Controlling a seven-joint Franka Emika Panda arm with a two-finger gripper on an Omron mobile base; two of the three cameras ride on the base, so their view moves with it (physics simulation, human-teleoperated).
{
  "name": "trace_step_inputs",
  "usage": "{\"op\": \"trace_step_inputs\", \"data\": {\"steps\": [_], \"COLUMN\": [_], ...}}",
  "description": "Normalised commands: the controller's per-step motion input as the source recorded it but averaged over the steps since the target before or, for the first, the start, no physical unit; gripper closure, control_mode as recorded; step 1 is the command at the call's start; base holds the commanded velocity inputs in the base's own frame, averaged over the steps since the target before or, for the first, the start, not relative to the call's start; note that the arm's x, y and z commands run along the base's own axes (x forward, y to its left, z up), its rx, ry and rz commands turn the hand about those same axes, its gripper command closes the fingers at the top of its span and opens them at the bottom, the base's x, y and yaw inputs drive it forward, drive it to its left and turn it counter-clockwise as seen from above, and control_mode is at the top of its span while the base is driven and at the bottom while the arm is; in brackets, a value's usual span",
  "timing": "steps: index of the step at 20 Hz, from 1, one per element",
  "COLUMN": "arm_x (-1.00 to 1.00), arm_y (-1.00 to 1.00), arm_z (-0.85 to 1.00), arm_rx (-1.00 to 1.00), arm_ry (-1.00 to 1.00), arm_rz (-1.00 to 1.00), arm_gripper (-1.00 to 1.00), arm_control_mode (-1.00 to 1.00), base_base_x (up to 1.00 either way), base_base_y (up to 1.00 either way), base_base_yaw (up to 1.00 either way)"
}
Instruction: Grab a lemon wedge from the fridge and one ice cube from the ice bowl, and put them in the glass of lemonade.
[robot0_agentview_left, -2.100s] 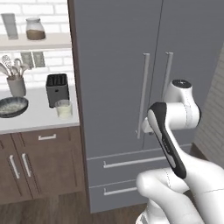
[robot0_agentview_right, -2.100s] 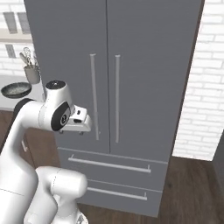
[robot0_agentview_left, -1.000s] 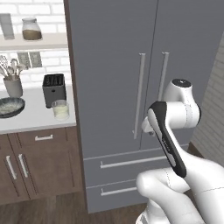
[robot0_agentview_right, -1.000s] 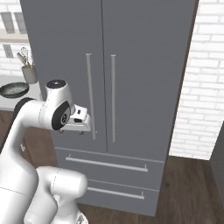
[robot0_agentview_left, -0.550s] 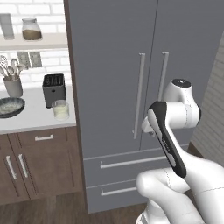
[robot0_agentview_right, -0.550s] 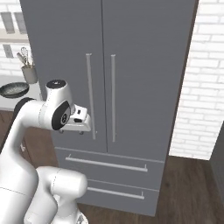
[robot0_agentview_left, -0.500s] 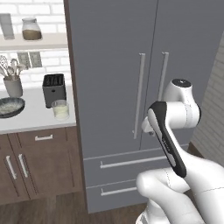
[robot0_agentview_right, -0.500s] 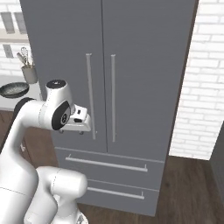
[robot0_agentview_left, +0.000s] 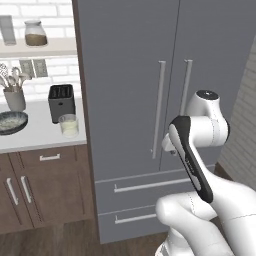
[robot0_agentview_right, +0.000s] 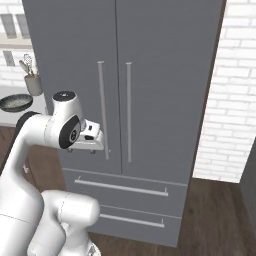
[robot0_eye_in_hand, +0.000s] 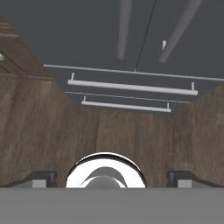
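Your fridge (robot0_agentview_left: 130, 100) has both doors closed, so the lemon wedge is hidden from you. The arm is folded in front of it, hand aimed downward at the floor, gripper (robot0_eye_in_hand: 112, 177) spread wide and holding nothing. The glass of lemonade (robot0_agentview_left: 69, 125) stands upright beside the toaster (robot0_agentview_left: 61, 102); the ice bowl (robot0_agentview_left: 11, 122) looks cut off at the left edge.

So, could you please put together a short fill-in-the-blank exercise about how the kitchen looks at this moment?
1. Both doors of the tall matte grey fridge are ____.
2. The short clear glass of pale lemonade stands on the counter directly in front of the black ____.
3. The arm's end effector has its fingers ____, holding nothing.
4. The wide shallow dark bowl sits to the ____ of the glass in the left base view.

Missing words: closed; toaster; open; left
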Motion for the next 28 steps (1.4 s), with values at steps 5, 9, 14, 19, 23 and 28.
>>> {"op": "trace_step_inputs", "data": {"steps": [5,9,14,19,23,28], "arm_x": [0.0,0.0,0.05,0.48,0.76,0.95], "arm_y": [0.0,0.0,-0.06,-0.21,-0.07,0.0], "arm_z": [0.0,0.0,0.0,-0.02,-0.08,-0.04], "arm_rx": [0.0,0.0,0.0,0.0,0.0,0.02], "arm_ry": [0.0,0.0,-0.04,-0.18,-0.27,-0.2], "arm_rz": [0.0,0.0,0.0,0.0,0.0,-0.01], "arm_gripper": [-1.0,-1.0,-1.0,-1.0,-1.0,-1.0], "arm_control_mode": [1.0,1.0,-1.0,-1.0,-1.0,-1.0], "base_base_x": [0.06,0.02,0.0,0.0,0.0,0.0], "base_base_y": [-0.18,-0.1,-0.05,0.0,0.0,0.0], "base_base_yaw": [0.0,0.0,0.0,0.0,0.0,0.0]}}
